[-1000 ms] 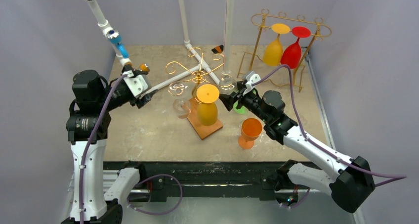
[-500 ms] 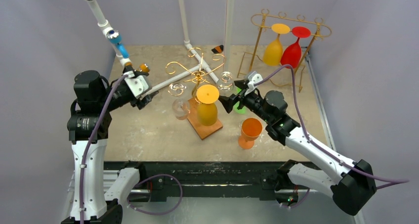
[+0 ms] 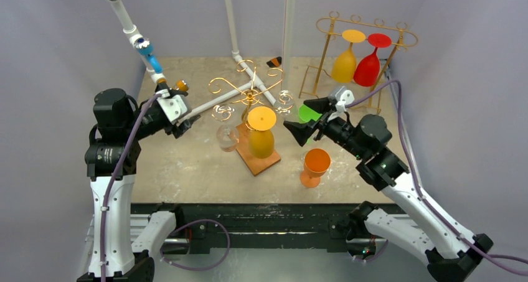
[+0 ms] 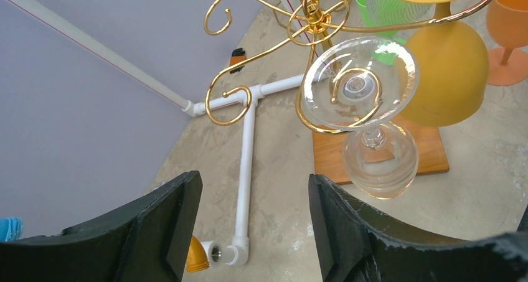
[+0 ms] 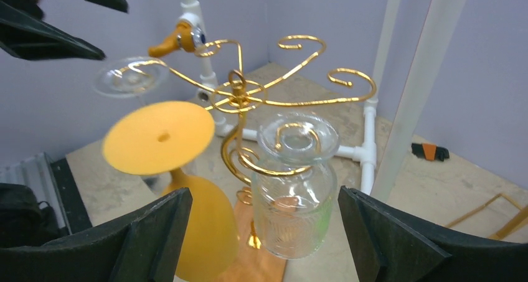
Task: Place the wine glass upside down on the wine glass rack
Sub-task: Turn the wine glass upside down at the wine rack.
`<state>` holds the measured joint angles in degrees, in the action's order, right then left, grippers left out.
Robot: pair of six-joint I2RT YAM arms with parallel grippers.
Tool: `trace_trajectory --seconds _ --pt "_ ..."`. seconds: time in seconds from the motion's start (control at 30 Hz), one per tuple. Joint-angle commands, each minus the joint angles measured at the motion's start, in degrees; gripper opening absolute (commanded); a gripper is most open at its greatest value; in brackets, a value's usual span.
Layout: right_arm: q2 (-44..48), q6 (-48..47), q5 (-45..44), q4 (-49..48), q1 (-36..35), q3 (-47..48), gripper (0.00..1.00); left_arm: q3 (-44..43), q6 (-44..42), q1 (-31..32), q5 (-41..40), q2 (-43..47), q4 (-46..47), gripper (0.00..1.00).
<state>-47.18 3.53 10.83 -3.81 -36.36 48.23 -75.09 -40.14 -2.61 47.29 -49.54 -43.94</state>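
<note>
Hanging upside down on the rack [image 5: 240, 95], the ribbed glass [image 5: 292, 213] faces our right jaws, wide and empty; our left jaws gape empty too. A sideways brush could unhook it.

Plain pale lavender-grey walls [image 3: 56, 39] close in left, back and right. Mottled beige stone-look tabletop [image 3: 187, 164] fills enclosure floor. White plastic pipe frame [image 3: 231, 20] rises at back, branches lying on tabletop. Black metal rail [image 3: 261, 215] runs along near edge. Light soft, even.
</note>
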Motion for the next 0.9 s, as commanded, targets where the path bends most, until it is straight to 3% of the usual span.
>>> trace_trajectory --seconds 0.0,0.17,0.37,0.6,0.77,0.87 --pt "2.8 1.38 5.4 12.85 0.15 8.12 0.99 0.29 0.67 -0.35 0.31 -0.76 2.73 0.67" --pt "0.87 1.48 7.31 22.76 0.13 18.22 0.98 -1.39 1.47 -0.3 -0.89 -1.57 3.1 0.67" --pt "-9.0 3.55 -7.76 27.56 0.12 31.48 0.95 -7.95 1.67 -0.29 3.34 -2.68 -0.81 0.7" --pt "-23.28 2.71 -12.98 28.42 0.15 42.43 0.9 -14.92 6.71 -0.3 13.63 -5.64 -3.63 0.76" --pt "-30.24 2.49 -13.56 29.67 0.55 48.03 0.85 -13.9 4.41 -0.29 17.94 -5.26 -4.23 0.8" --pt "-33.02 3.09 -11.98 29.55 1.21 49.96 0.83 -11.73 3.42 -0.29 17.19 -4.4 -2.73 0.88"
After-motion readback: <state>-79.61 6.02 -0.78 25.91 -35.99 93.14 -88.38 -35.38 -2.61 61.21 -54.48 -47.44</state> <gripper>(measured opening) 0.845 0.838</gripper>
